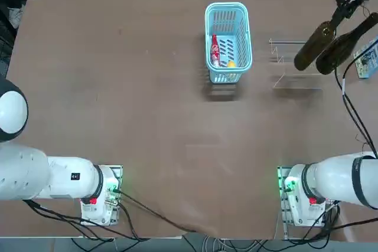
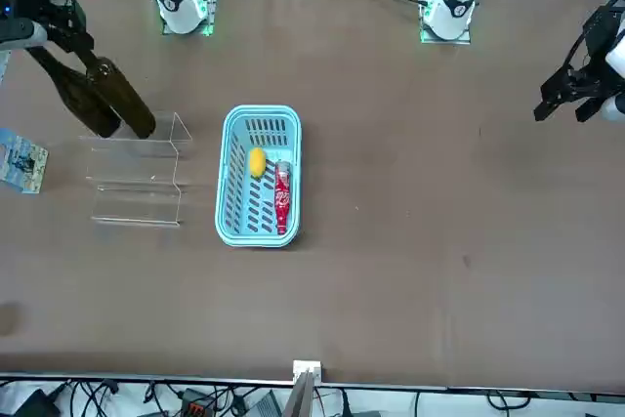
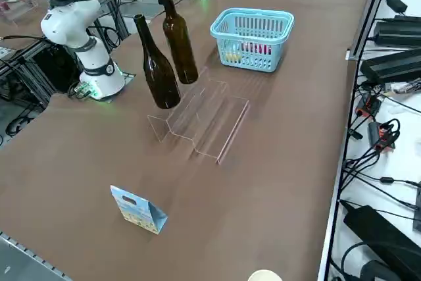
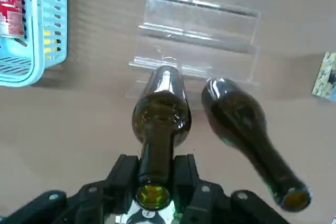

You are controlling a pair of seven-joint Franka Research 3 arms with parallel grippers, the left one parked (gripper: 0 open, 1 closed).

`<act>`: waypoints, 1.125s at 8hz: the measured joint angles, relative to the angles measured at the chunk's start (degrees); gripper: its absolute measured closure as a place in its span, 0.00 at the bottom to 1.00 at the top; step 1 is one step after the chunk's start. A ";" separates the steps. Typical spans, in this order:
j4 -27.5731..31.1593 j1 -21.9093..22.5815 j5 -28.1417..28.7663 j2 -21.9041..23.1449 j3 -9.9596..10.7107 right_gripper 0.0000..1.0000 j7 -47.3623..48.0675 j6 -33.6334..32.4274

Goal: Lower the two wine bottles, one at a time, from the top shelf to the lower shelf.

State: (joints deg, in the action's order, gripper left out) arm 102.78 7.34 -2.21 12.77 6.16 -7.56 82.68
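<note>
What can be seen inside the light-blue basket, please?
Inside the basket lie a red-labelled bottle and a small yellow item. The patches of basket floor directly beneath them are covered and cannot be seen.

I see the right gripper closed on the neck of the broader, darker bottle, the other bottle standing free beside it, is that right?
Not quite: the right gripper is closed on the neck of the slimmer, lighter bottle, as the right side view shows. The other bottle does stand free beside it.

White arm, black joint bands.
</note>
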 joint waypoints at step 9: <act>-25.73 -1.16 0.63 -29.56 0.49 0.61 -14.75 5.86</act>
State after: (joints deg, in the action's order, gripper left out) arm 77.05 6.18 -1.58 -16.79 6.65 -22.31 88.54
